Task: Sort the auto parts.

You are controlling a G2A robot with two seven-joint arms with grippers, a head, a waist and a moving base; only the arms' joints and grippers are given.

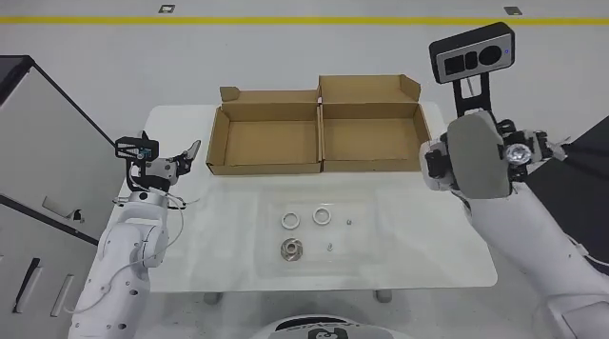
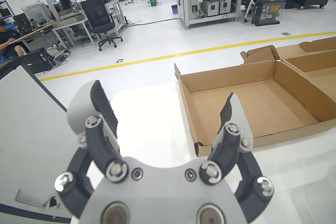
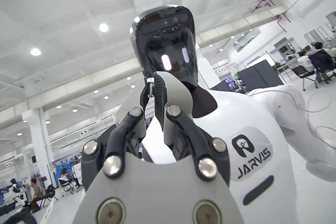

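Near the desk's (image 1: 428,244) left edge, left hand (image 2: 162,89) hangs released; raised right hand (image 3: 152,78) pinches a small part (image 3: 150,80), likely for inspection

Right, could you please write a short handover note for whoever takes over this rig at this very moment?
Left gripper: open and empty, above the table near its left edge, beside the left box.
Right gripper: held high at the table's right side, pointing up, shut on a small metal part.
On the table in front of the boxes: two rings, a flanged round part, two tiny pieces.
Done: nothing sorted yet; the left box and right box are empty.
Left: box the held part, then the five on the table.
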